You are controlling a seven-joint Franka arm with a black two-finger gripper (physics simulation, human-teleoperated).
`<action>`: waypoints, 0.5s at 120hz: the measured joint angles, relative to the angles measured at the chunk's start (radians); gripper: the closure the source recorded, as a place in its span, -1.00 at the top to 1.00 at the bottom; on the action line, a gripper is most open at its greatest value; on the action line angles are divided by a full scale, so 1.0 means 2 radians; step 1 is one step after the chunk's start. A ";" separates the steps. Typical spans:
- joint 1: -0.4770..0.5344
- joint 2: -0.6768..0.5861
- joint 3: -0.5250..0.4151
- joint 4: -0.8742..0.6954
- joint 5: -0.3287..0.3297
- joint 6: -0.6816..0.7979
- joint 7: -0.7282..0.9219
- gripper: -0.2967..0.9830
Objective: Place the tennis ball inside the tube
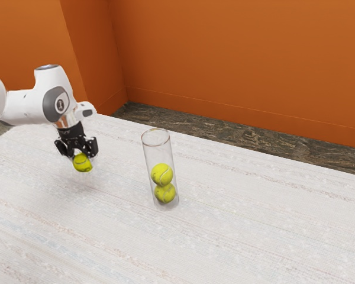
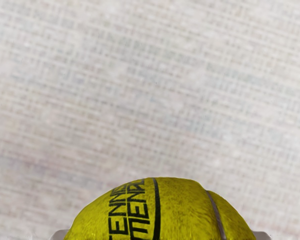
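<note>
At about ten o'clock in the exterior view, you have the white arm [image 1: 29,106] coming in, with the black gripper [image 1: 81,155] hanging over the pale table [image 1: 254,236]. Your tennis ball [image 1: 83,164] is between its fingers, which are closed on it from two sides. From that ball, look towards three o'clock and you find the clear tube [image 1: 158,151], standing upright on the table, well apart from the gripper. Inside it you can see two more balls, the upper ball [image 1: 162,174] resting at twelve o'clock on the lower ball [image 1: 165,193]. Your ball is outside the tube. Beyond, towards one o'clock, you have an orange wall [image 1: 236,59] over a dark floor [image 1: 266,142]

Turning to the wrist view, you see the gripped ball close up, with dark lettering and a dark stripe, and the pale table's woven-looking surface beyond it
</note>
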 joint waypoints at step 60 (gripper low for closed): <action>-0.149 -0.053 -0.022 0.182 0.059 -0.187 -0.106 -0.13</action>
